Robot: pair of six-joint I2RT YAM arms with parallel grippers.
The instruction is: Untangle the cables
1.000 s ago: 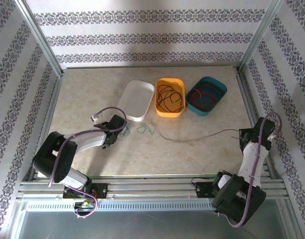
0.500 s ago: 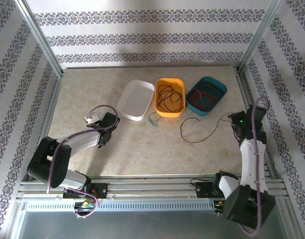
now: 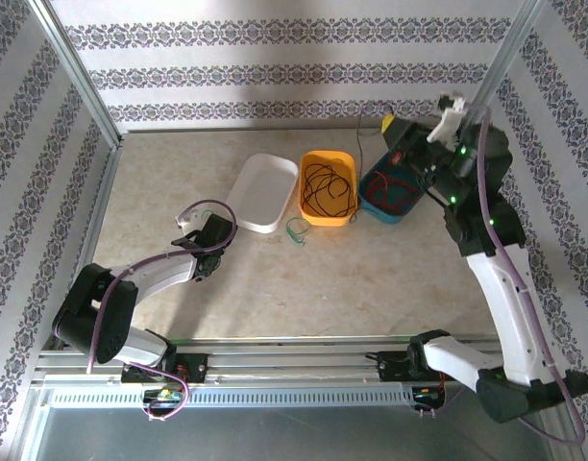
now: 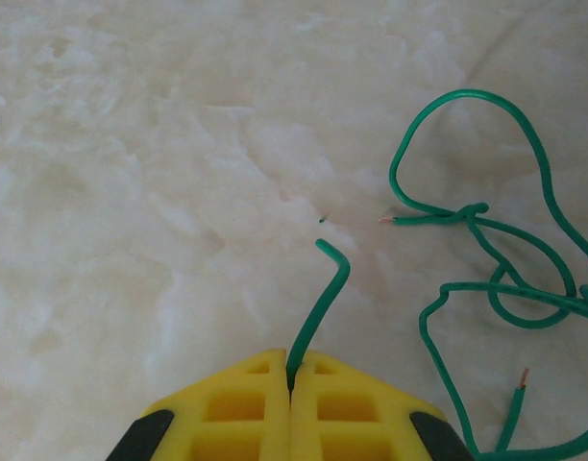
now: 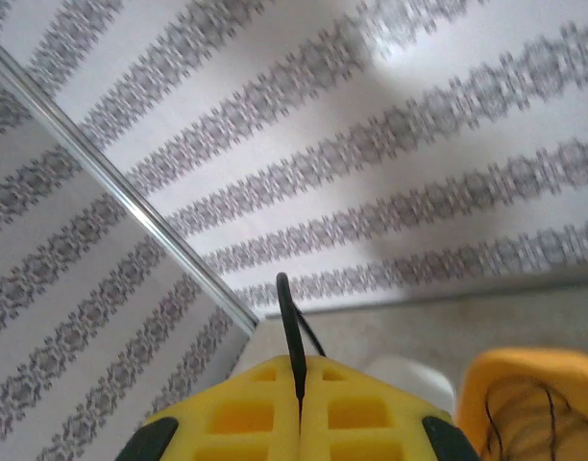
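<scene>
We found the sorting well along. One dark cable (image 3: 325,188) lay coiled in the orange tray (image 3: 328,221) and a red cable (image 3: 390,189) in the teal tray (image 3: 428,171). The left pincer (image 4: 291,370) was clamped on an end of the green cable (image 4: 486,288), which lay knotted on the worktop (image 3: 371,279) by the orange tray's near-left corner. The right pincer (image 5: 300,375) was clamped on a second dark cable (image 5: 290,327), raised above the teal tray. We judged these two cables were left to do.

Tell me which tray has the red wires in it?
The teal tray, farthest right. The red wires curl inside it; the orange tray beside it holds dark wires, and the white tray holds neither.
</scene>
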